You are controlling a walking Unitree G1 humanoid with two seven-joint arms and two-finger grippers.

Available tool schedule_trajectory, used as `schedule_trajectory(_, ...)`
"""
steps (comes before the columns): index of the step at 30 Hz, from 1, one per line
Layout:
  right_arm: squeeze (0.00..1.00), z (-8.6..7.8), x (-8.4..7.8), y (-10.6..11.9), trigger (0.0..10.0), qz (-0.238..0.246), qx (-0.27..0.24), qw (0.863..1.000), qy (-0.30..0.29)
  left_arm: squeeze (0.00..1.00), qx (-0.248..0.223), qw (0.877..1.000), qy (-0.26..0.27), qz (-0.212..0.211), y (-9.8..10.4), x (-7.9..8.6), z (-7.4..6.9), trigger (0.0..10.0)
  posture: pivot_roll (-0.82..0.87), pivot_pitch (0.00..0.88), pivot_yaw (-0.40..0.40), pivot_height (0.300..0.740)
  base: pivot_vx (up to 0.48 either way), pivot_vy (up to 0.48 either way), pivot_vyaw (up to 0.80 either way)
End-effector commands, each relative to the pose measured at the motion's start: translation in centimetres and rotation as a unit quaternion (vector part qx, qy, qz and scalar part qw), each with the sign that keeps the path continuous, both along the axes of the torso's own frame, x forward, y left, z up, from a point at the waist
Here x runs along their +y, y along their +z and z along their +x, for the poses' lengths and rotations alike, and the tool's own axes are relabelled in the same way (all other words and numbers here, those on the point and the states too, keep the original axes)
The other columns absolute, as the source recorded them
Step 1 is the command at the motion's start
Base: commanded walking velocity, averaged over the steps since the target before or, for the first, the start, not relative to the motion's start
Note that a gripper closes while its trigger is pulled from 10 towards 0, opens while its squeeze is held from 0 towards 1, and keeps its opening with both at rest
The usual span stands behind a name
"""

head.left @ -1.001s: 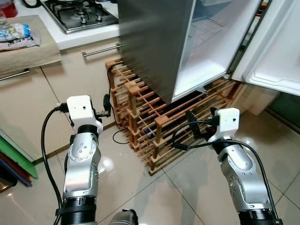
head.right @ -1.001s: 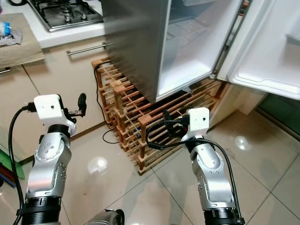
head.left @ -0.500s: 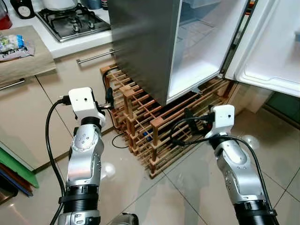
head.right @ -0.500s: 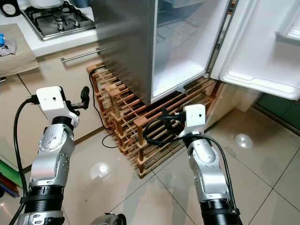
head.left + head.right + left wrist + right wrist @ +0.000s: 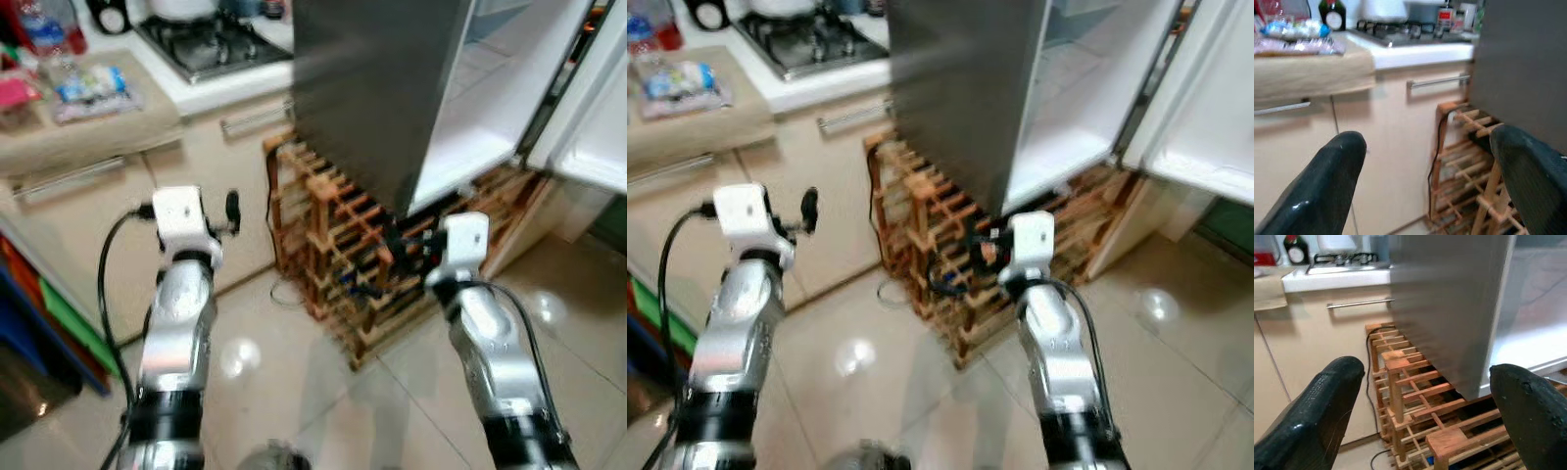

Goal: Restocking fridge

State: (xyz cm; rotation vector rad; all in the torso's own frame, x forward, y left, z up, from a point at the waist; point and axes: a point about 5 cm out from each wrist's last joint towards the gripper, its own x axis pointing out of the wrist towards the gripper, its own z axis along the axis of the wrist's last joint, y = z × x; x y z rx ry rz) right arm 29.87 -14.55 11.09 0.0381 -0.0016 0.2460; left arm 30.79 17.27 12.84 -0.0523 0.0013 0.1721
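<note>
Both empty tools, left [image 5: 1425,181] and right [image 5: 1425,416], gape before the open fridge [image 5: 460,108].

Your way into the fridge [image 5: 460,147] is open: the door [image 5: 588,127] swings wide and the white floor inside is bare. A wooden rack [image 5: 343,245] sits under it, sticking out just in front of your right gripper [image 5: 397,235]. Cupboards [image 5: 118,225] block your left gripper [image 5: 232,208]. The shiny floor [image 5: 294,392] is free.
</note>
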Motion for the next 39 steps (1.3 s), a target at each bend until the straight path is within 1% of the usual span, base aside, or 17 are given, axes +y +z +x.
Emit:
schedule_trajectory(1,0.17,0.0,0.0,0.2,10.0,0.009,-0.004,1.0,0.003,0.0,0.01,1.0,0.014,-0.02,-0.3,0.2,-0.1,10.0,-0.05,0.0,0.013,0.74,0.0,0.0,0.0)
schedule_trajectory(3,0.17,0.1,0.1,0.2,10.0,0.012,-0.004,1.0,0.009,0.0,0.013,1.0,0.015,-0.025,-0.5,0.0,-0.3,10.0,-0.04,0.0,0.004,0.74,0.0,0.0,0.0)
schedule_trajectory(4,0.18,0.2,0.2,0.2,10.0,0.011,-0.004,1.0,0.013,0.0,0.013,1.0,0.022,-0.005,-0.5,0.0,-0.3,10.0,-0.03,0.0,-0.002,0.74,0.0,0.0,0.0)
schedule_trajectory(6,0.19,0.4,0.3,0.3,10.0,0.01,-0.006,1.0,0.018,0.0,0.013,1.0,0.028,-0.002,-0.6,0.0,-0.3,10.0,-0.03,0.0,-0.006,0.74,0.0,-0.431,0.0)
schedule_trajectory(8,0.2,0.8,0.5,0.5,10.0,0.005,-0.008,1.0,0.025,0.0,0.013,0.999,0.031,0.027,-0.3,-0.2,0.0,10.0,-0.03,0.0,-0.014,0.74,0.0,-0.48,0.0)
schedule_trajectory(11,0.21,0.9,0.5,0.5,10.0,0.002,-0.008,1.0,0.028,0.0,0.008,0.999,0.033,0.04,-0.1,-0.3,0.1,10.0,-0.03,0.0,-0.014,0.74,0.0,-0.48,0.0)
schedule_trajectory(18,0.22,1.4,0.4,0.5,10.0,-0.001,-0.007,1.0,0.029,0.0,0.014,0.998,0.053,0.037,-0.4,0.1,0.2,10.0,-0.02,0.0,-0.018,0.74,0.0,-0.48,0.0)
schedule_trajectory(21,0.23,1.3,0.2,0.2,10.0,-0.006,-0.003,1.0,0.025,0.0,0.017,0.997,0.064,0.039,-0.6,1.0,0.1,10.0,-0.02,0.0,-0.018,0.74,0.0,-0.43,0.0)
schedule_trajectory(22,0.23,1.2,0.0,-0.3,10.0,-0.014,0.001,1.0,0.021,0.0,0.025,0.995,0.08,0.055,-1.0,2.4,-0.3,10.0,-0.02,0.0,-0.015,0.74,0.0,0.0,0.0)
schedule_trajectory(24,0.26,1.1,-0.1,-0.4,10.0,-0.017,0.003,1.0,0.02,0.0,0.027,0.994,0.087,0.06,-1.1,2.8,-0.5,10.0,-0.02,0.0,-0.015,0.74,0.0,0.0,0.0)
schedule_trajectory(25,0.33,1.1,-0.1,-0.8,10.0,-0.019,0.009,1.0,0.018,0.0,0.031,0.993,0.093,0.071,-1.4,3.5,-1.2,10.0,-0.01,0.0,-0.016,0.74,0.0,0.0,0.0)
schedule_trajectory(27,0.34,1.2,0.0,-1.1,10.0,-0.018,0.015,1.0,0.018,0.0,0.033,0.993,0.09,0.073,-1.6,3.6,-1.6,10.0,-0.01,0.0,-0.019,0.74,0.0,0.0,0.0)
schedule_trajectory(30,0.34,1.4,0.1,-1.3,10.0,-0.018,0.022,0.999,0.019,0.0,0.022,0.994,0.078,0.077,-1.3,3.0,-1.5,10.0,0.0,0.0,-0.027,0.74,0.0,0.0,0.0)
schedule_trajectory(31,0.29,1.6,0.2,-1.1,10.0,-0.023,0.017,0.999,0.015,0.0,0.013,0.994,0.072,0.076,-1.1,2.7,-1.4,10.0,0.01,0.0,-0.03,0.74,0.0,0.0,0.0)
schedule_trajectory(32,0.02,1.8,0.1,-1.1,10.0,-0.033,0.018,0.999,0.006,0.0,0.006,0.995,0.068,0.073,-0.9,2.7,-1.3,10.0,0.01,0.0,-0.03,0.74,0.0,0.0,0.43)
schedule_trajectory(35,0.0,2.0,-0.1,-0.7,10.0,-0.017,0.009,1.0,-0.01,0.0,-0.015,0.997,0.053,0.05,-0.2,2.4,-1.0,10.0,0.01,0.0,-0.029,0.74,0.0,0.0,0.0)
schedule_trajectory(39,0.0,1.9,0.0,-0.6,10.0,-0.009,0.005,1.0,-0.007,0.0,-0.017,0.998,0.049,0.047,0.0,2.1,-0.8,10.0,0.0,0.0,-0.023,0.74,0.202,0.233,0.2)
